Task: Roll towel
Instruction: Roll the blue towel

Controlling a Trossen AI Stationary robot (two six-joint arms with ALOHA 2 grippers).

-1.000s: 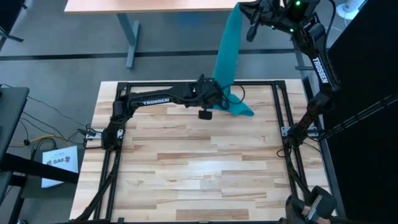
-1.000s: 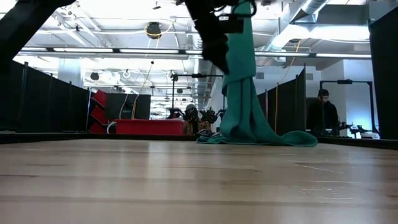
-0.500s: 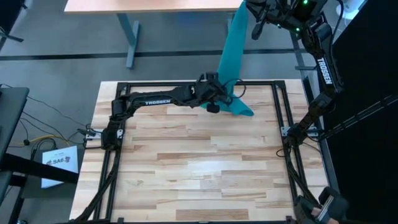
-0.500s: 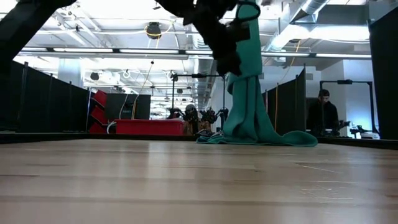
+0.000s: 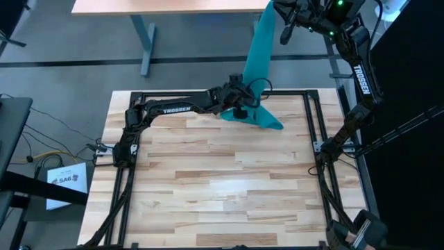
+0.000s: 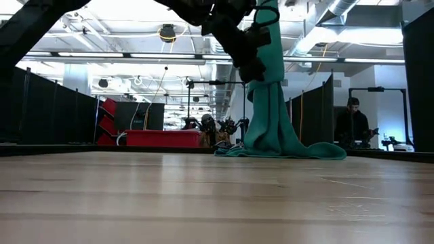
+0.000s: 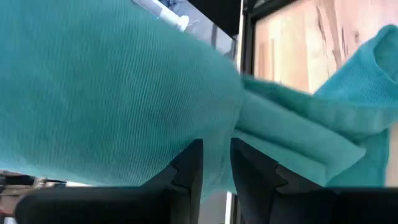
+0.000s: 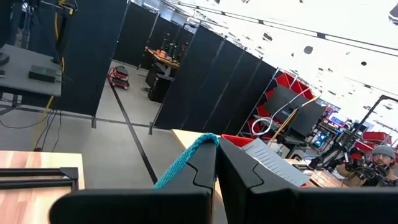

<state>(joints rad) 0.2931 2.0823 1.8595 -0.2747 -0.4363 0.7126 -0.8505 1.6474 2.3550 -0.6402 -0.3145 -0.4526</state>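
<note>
The teal towel [image 5: 255,62] hangs in a long bunched strip from my right gripper [image 5: 279,12], which is shut on it high above and beyond the table's far right corner. The towel's lower end [image 5: 268,121] lies crumpled on the wood near the far edge, as the low view [image 6: 298,150] also shows. My left gripper [image 5: 242,104] is at the hanging strip a little above the table, part open at the cloth [image 7: 93,93]. In the low view this gripper [image 6: 256,66] is at the strip's left side. My left gripper has its two fingers apart in front of the hanging strip [image 7: 217,134], coming roughly level from the table's left side, across the strip. Whether it has any cloth between them, one layer or several, I cannot tell. My right gripper pinches the towel's top edge [image 8: 186,160] between its two shut fingers. The towel hangs below it, down to the table.
A black frame rail [image 5: 208,94] runs along the table's far edge, right by the towel's lower end. Another table [image 5: 166,5] stands beyond it. Bare wood [image 5: 222,187] fills the middle and near side. A person [image 6: 352,125] stands far off in the room.
My left gripper has gone toward the far edge and up to the hanging towel, turning toward it, and now is right at the strip, its fingers still apart. My right gripper has shifted slightly toward the right, still holding the towel's top. The towel's lower end has stayed on the table.
</note>
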